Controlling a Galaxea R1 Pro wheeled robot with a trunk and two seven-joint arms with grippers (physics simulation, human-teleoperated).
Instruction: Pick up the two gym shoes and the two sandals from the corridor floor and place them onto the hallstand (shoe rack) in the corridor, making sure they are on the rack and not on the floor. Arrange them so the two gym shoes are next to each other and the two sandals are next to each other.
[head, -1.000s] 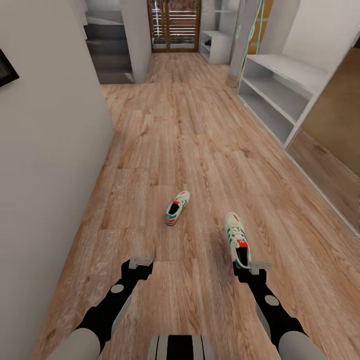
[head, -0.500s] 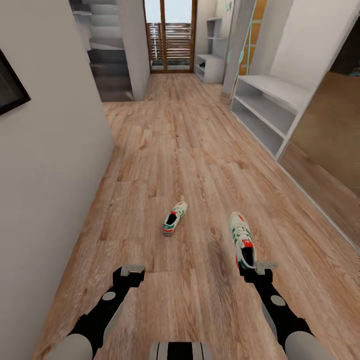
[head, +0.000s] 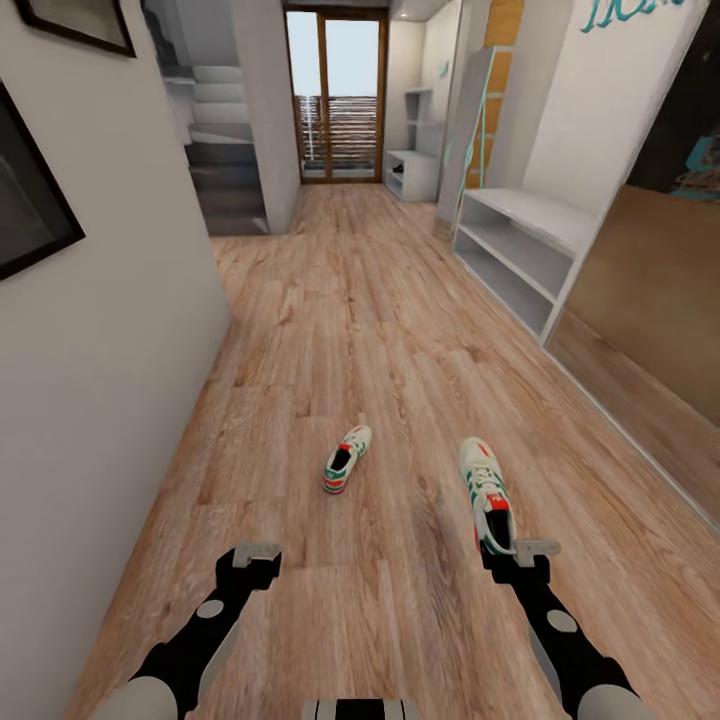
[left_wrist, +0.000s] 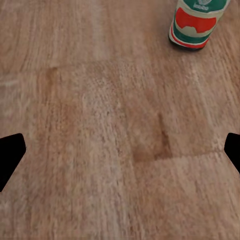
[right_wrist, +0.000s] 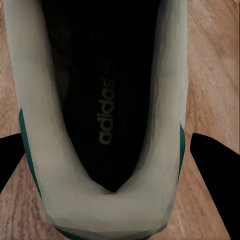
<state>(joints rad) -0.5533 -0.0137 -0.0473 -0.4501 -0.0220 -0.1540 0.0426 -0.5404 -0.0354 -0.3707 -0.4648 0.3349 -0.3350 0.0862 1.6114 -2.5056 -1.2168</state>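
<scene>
Of two white gym shoes with green stripes, only the left one lies on the wood-plank corridor floor. The left shoe has its red-and-green heel toward me. The right shoe points away, and its dark opening lies between my fingers. My right gripper is closed on that shoe's heel, holding it up. My left gripper hangs open over bare floor, short of the left shoe. The hallstand stands far down the corridor by the door. The sandals are out of view.
A plain low grey two-shelf bench lines the right wall, with a large brown panel beside it. A white wall runs close along my left. Stairs and a glass door close the far end.
The whole view has tilted upward, so more of the corridor's far end shows. The left shoe lies where it was, and my right gripper carries the right shoe by its heel.
</scene>
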